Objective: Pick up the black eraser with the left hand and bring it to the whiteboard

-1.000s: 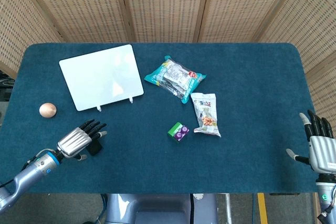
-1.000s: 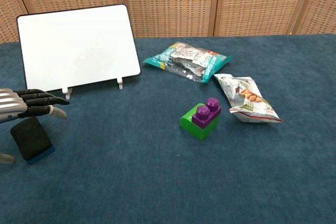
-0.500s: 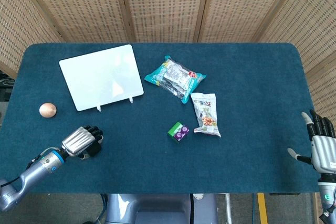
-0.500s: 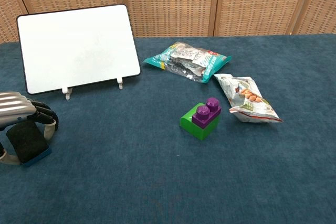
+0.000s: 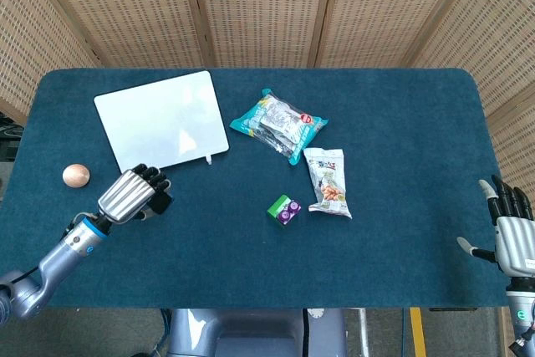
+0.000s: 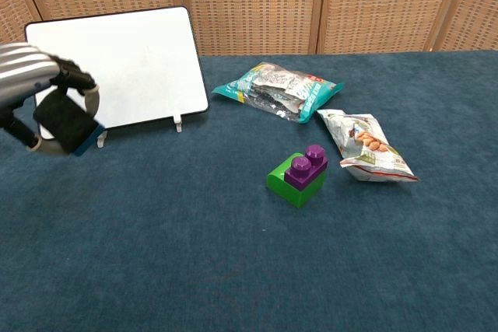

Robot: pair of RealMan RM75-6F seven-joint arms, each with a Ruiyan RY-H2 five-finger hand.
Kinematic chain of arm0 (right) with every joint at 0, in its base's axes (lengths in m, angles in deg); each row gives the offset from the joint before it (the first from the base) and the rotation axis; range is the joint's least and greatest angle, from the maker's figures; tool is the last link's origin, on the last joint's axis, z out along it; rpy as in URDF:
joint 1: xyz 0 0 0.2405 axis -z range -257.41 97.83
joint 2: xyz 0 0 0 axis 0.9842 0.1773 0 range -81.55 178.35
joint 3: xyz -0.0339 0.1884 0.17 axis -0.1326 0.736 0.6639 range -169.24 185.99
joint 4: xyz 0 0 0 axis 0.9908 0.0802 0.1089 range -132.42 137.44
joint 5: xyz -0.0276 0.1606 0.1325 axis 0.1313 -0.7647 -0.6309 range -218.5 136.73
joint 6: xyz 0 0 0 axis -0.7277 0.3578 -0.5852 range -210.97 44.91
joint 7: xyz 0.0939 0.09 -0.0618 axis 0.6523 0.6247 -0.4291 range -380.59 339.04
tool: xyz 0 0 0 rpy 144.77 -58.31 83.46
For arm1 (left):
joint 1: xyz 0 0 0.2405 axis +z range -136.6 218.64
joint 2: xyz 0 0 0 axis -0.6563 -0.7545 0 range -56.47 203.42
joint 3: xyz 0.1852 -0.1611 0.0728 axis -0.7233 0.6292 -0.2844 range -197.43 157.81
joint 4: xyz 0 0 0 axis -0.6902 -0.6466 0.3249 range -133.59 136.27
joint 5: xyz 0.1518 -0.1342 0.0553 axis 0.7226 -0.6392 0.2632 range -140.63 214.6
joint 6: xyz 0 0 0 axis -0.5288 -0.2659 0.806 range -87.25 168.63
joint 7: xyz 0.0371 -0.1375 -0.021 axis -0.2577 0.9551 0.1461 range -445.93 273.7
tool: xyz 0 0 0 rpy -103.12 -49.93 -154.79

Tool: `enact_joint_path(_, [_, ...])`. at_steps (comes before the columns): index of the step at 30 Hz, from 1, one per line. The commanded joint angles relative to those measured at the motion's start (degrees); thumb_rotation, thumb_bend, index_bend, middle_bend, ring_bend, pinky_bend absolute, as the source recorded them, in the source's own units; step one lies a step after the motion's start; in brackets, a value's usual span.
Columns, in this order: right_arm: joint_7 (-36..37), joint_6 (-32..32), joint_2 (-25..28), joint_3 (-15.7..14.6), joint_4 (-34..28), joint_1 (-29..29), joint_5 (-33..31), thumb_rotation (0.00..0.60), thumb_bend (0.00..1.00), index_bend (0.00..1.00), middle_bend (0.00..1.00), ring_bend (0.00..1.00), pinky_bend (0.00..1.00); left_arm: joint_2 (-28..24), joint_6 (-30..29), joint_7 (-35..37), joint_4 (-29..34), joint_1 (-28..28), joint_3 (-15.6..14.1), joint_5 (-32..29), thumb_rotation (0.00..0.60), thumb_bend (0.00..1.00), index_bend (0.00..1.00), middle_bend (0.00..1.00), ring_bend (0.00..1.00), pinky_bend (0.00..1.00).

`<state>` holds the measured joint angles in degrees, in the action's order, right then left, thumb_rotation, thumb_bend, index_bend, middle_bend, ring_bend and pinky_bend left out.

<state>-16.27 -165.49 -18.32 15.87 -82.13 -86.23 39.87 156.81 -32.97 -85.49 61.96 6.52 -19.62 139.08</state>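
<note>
My left hand [image 5: 132,194] [image 6: 35,83] grips the black eraser [image 6: 67,124], whose blue underside shows at its lower edge. It holds the eraser off the table, in front of the lower left part of the whiteboard [image 5: 161,122] [image 6: 128,60]. The whiteboard stands tilted on two small white feet. From the head view the eraser [image 5: 160,201] is mostly hidden under the fingers. My right hand [image 5: 510,230] is held open in the air at the table's right front corner, holding nothing.
A wooden ball [image 5: 75,175] lies left of my left hand. A teal snack bag [image 5: 277,124] and a white nut packet [image 5: 327,181] lie mid-table, with a green and purple block [image 5: 283,209] in front of them. Wicker screens [image 5: 267,6] stand behind.
My left hand closed around the eraser on the table, then lifted it up and toward the whiteboard. The right hand has barely moved.
</note>
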Motion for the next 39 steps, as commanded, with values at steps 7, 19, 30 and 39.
enact_joint_path(7, [0.1,0.6,-0.1,-0.2,0.2,-0.3,0.1,0.6,0.0,0.0,0.0,0.0,0.0,9.3,6.1,-15.3,-11.8,-7.8,8.3,-6.4,0.6,0.12,0.6,0.45,0.36,0.42])
enact_joint_path(19, [1.2,2.2,-0.1,-0.1,0.9,-0.8,-0.7,0.6,0.0,0.0,0.0,0.0,0.0,19.3,10.9,-17.7,-26.6,-12.1,11.4,-13.2,0.6,0.12,0.6,0.45,0.36,0.42])
enact_joint_path(30, [1.6,3.2,-0.2,-0.2,1.2,-1.1,-1.2,0.6,0.0,0.0,0.0,0.0,0.0,25.1,13.1,-17.1,-38.4,-14.8,12.1,-16.6,0.6,0.14,0.61,0.45,0.36,0.42])
enact_joint_path(39, [1.7,3.6,-0.3,-0.1,1.4,-1.3,-1.6,0.6,0.0,0.0,0.0,0.0,0.0,28.5,16.4,-19.4,-44.4,-15.7,12.9,-19.7,0.6,0.06,0.21,0.01,0.01,0.2])
